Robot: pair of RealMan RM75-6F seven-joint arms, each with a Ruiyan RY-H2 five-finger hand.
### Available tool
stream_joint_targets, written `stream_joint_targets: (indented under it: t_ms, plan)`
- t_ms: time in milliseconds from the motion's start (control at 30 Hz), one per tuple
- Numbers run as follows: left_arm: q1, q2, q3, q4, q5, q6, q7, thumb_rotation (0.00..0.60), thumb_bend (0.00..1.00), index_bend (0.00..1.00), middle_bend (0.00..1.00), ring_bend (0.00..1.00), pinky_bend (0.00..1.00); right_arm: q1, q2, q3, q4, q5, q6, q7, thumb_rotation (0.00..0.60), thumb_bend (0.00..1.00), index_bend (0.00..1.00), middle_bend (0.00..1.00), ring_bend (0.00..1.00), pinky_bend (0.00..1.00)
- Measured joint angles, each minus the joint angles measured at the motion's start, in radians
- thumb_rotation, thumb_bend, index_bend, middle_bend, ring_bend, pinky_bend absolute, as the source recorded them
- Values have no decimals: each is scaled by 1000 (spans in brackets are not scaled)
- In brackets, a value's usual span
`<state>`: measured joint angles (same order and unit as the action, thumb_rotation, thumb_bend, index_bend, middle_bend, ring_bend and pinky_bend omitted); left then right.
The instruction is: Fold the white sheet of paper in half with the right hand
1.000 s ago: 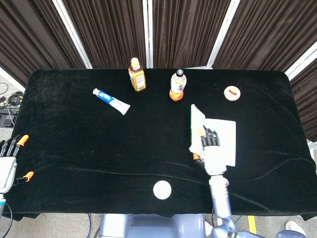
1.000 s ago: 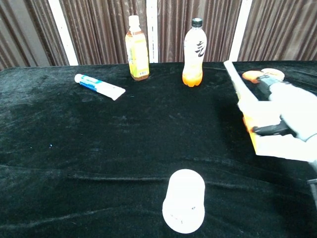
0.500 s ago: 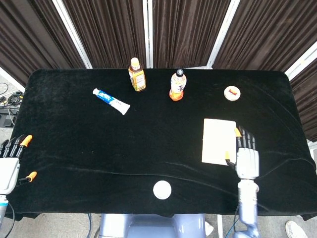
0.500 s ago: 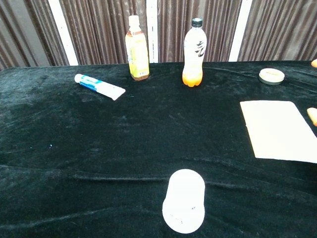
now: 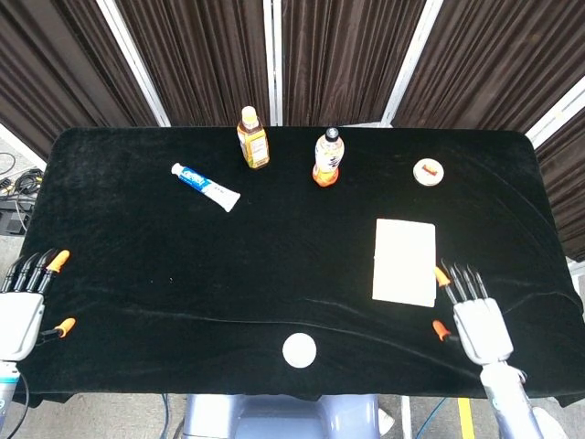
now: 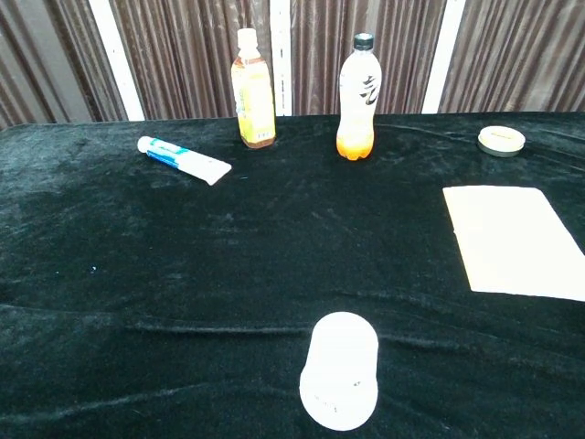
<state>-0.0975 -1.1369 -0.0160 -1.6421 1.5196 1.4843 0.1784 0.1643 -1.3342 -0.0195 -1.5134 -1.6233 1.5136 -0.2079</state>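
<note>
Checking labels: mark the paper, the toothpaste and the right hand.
paper [image 5: 404, 262], head view, middle of the sheet
toothpaste [image 5: 204, 186], head view, middle of the tube
right hand [image 5: 479, 322], head view, palm

A yellow bottle [image 5: 253, 137] stands on the black table [image 5: 137, 247]; left of it lies a toothpaste tube [image 5: 205, 186], right of it an orange bottle [image 5: 328, 156]

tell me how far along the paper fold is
Done, it seems: the white paper lies flat on the black table as a narrow rectangle, which looks folded in half. In hand: nothing; the right hand is off the paper, fingers apart, and the left hand holds nothing. Left: apparently nothing.
</note>
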Motion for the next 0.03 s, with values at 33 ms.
stream_joint_targets:
  t_ms: [33]
  plan:
    - [1, -1, 3, 3, 5, 1, 3, 600, 79, 0, 0, 0, 0, -6, 5, -5, 5, -6, 8, -10, 600, 61, 0, 0, 0, 0]
